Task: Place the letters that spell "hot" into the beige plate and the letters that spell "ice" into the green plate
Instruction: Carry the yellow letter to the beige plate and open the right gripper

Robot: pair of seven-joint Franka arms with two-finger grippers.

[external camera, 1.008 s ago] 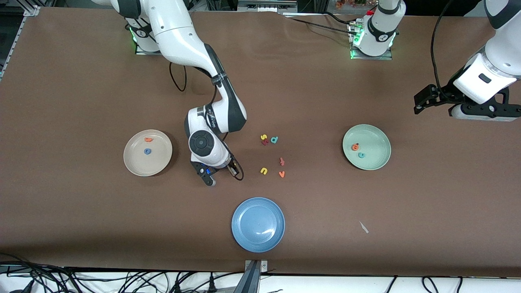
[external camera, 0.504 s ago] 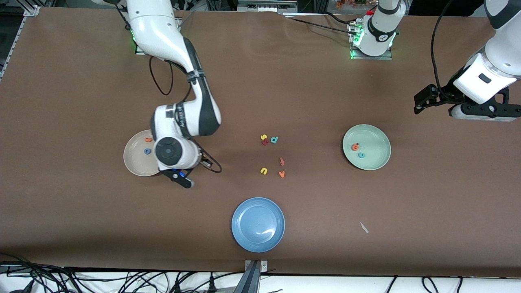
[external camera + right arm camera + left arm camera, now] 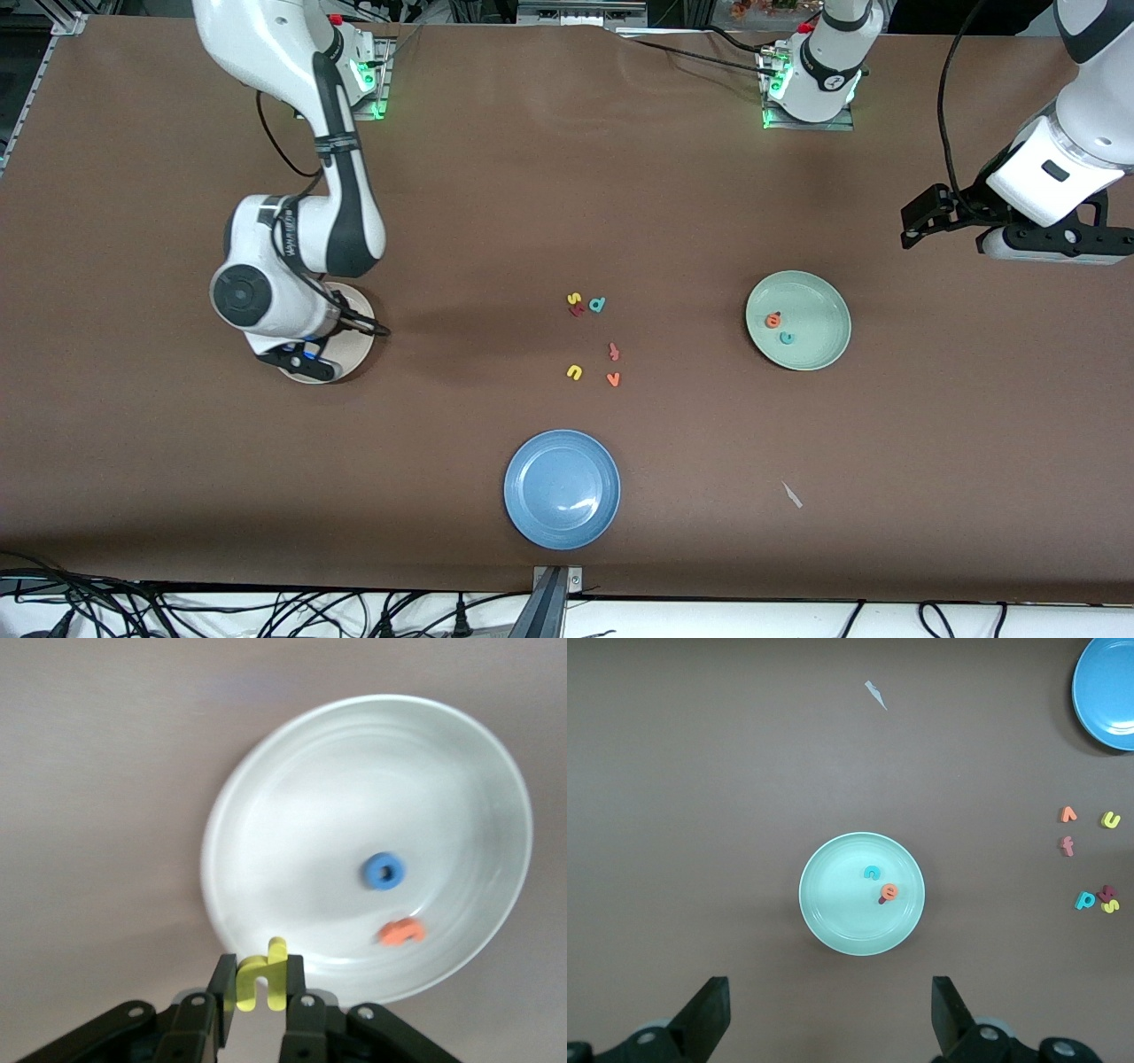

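My right gripper [image 3: 260, 979] is shut on the yellow "h" [image 3: 261, 985] and hangs over the rim of the beige plate [image 3: 337, 788]. In that plate lie the blue "o" [image 3: 384, 871] and the orange "t" [image 3: 403, 931]. In the front view the right gripper [image 3: 299, 357] covers most of the beige plate [image 3: 354, 353]. The green plate [image 3: 819, 306] holds the orange "e" [image 3: 773, 320] and the teal "c" [image 3: 786, 338]. A dark red bit [image 3: 882, 900] shows against the "e" [image 3: 890, 891]. My left gripper [image 3: 828, 1019] waits open over bare table beside the green plate [image 3: 833, 904].
The blue plate [image 3: 562, 487] sits near the front edge. Mid-table lie loose letters: a yellow "s" [image 3: 574, 299], a teal "d" [image 3: 598, 305], a red-orange "f" [image 3: 613, 352], a yellow "u" [image 3: 574, 372] and an orange "v" [image 3: 612, 379]. A white scrap [image 3: 791, 494] lies nearer the camera.
The right arm has swung from beside the loose letters toward its own end of the table and now hangs over the beige plate. The left arm has not moved.
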